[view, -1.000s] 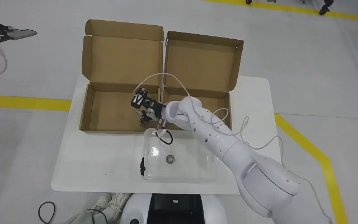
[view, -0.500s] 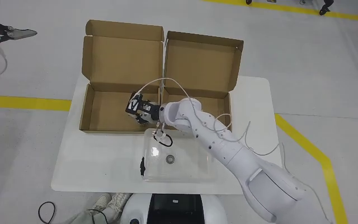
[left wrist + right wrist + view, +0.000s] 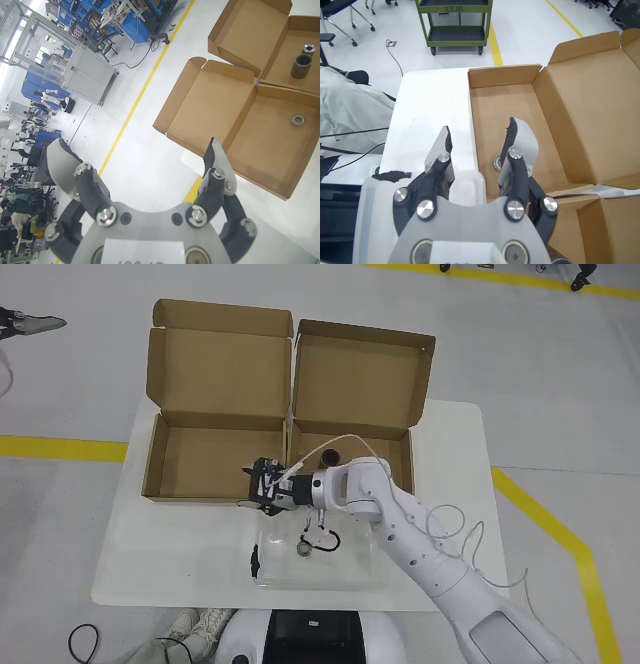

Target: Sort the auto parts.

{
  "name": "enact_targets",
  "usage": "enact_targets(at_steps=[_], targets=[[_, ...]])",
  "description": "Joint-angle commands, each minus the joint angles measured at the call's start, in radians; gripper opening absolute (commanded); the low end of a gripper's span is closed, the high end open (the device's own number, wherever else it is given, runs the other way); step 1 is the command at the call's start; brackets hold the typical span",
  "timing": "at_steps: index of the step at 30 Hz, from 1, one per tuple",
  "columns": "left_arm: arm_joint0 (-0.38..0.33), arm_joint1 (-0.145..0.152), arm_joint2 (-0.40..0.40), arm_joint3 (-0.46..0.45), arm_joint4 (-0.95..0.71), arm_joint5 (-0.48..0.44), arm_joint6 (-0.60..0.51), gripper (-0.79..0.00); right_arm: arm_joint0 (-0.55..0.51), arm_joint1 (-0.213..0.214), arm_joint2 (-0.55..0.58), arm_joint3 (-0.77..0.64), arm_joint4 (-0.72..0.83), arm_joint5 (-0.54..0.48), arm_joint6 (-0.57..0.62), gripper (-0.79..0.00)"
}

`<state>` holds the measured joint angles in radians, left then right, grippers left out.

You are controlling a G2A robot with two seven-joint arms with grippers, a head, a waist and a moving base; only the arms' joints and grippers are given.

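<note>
I am between placings, as I judge it; my right gripper (image 3: 478, 130) is hanging spread and empty over the near wall of the left cardboard box (image 3: 200, 454); one bearing (image 3: 297, 120) is lying on that box's floor, seemingly sorted. Next I am expecting to dip into the one clear bin (image 3: 360, 564) just in front of the box, calling for a centred pinch on its one metal ring (image 3: 303, 550). Touching the box's side, the second box (image 3: 360, 374) is holding two parts: a dark sleeve (image 3: 301, 66) and a bright sleeve (image 3: 309, 48); my left gripper (image 3: 136, 147) is hovering spread and empty, well apart from the box.

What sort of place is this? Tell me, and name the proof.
Probably a robotics lab on a factory-style floor: a yellow painted floor line, blue metal workbenches, and a white wheeled robot standing in the background.
</note>
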<state>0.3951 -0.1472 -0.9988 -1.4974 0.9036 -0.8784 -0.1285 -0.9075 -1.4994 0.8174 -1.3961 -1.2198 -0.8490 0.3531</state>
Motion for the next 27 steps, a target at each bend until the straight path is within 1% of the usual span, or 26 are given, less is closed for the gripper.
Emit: enact_targets(at_steps=[1,2,4,8,9,15,27], targets=[[0.000,0.000,0.000,0.000,0.000,0.000,0.000,0.000,-0.043,0.017,0.035,-0.047,-0.010,-0.023,0.009,-0.320],[0.000,0.000,0.000,0.000,0.000,0.000,0.000,0.000,-0.064,0.025,0.050,-0.069,-0.013,-0.034,0.016,-0.283],[0.000,0.000,0.000,0.000,0.000,0.000,0.000,0.000,-0.100,0.040,0.075,-0.105,-0.016,-0.063,0.045,-0.175],[0.000,0.000,0.000,0.000,0.000,0.000,0.000,0.000,-0.145,0.061,0.108,-0.161,0.007,-0.091,0.113,-0.043],[0.000,0.000,0.000,0.000,0.000,0.000,0.000,0.000,-0.156,0.066,0.115,-0.174,0.015,-0.097,0.127,0.000],[0.000,0.000,0.000,0.000,0.000,0.000,0.000,0.000,-0.216,0.093,0.156,-0.241,0.061,-0.162,0.168,0.000],[0.000,0.000,0.000,0.000,0.000,0.000,0.000,0.000,-0.216,0.093,0.156,-0.241,0.061,-0.162,0.168,0.000]])
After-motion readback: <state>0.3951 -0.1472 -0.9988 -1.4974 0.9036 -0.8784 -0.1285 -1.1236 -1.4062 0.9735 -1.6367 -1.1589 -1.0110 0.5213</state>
